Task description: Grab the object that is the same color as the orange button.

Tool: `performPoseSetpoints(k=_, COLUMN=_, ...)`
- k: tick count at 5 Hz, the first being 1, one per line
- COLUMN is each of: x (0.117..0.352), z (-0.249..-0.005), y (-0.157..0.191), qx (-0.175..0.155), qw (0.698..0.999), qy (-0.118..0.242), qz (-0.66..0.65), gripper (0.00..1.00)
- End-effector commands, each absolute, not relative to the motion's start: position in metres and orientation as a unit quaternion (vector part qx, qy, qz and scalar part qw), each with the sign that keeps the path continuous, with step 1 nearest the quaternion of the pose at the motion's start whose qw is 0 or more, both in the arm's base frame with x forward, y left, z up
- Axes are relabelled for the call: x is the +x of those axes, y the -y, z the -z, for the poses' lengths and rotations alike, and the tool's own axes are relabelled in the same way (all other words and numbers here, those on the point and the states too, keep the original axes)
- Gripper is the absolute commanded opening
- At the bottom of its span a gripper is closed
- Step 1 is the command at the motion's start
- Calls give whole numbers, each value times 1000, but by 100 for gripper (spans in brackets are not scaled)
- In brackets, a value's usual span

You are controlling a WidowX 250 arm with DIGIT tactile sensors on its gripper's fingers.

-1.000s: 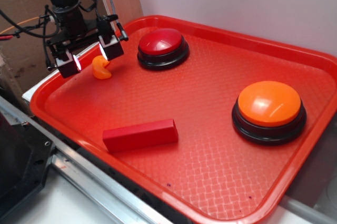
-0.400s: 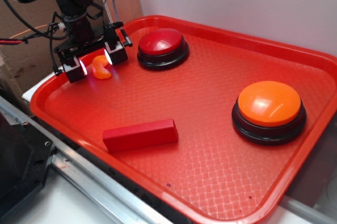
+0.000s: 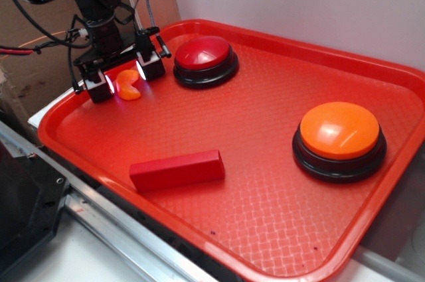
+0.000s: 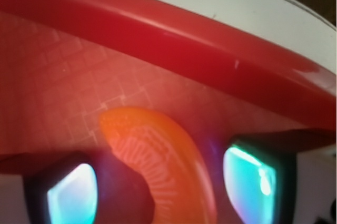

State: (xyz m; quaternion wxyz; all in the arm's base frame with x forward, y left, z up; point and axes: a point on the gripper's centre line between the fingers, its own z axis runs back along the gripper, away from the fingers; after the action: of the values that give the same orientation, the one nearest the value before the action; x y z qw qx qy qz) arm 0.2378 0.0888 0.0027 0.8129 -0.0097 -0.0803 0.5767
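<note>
red textured tray holds all items. small glossy orange crescent piece lies on the tray floor in the far left corner, close to the tray rim, just left of the red dome button.

gripper is down at the crescent, one finger on each side of it. jaws spread, the piece sitting in the gap between them; exterior view shows no clear contact with either finger. wrist view: crescent fills the middle of the frame, ridged surface visible, its curve running from centre left down toward the lower right. the two lit finger pads glow cyan at lower left and lower right, the right one near the piece's outer edge; cannot tell if it touches. tray rim crosses the top of the wrist view.

orange dome button with black base sits at the right side of the tray, well apart from the gripper. red rectangular block lies flat near the front edge, between the two ends of the tray.
</note>
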Motion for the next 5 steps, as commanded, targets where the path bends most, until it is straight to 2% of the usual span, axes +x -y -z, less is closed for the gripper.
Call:
performPoseSetpoints(k=1, x=235, z=-2, y=-98, qx=-25, qw=811, qy=91, qz=-577, gripper=100)
performPoseSetpoints(k=2, x=234, z=-1, y=-96, qx=-22, qw=809, qy=94, qz=-580, gripper=54)
performPoseSetpoints(k=3, x=234, z=-1, y=-96, qx=-28, qw=807, qy=95, qz=-583, gripper=0)
performPoseSetpoints(k=5, x=234, z=-1, y=-97, qx=-30, qw=805, qy=96, qz=-584, gripper=0)
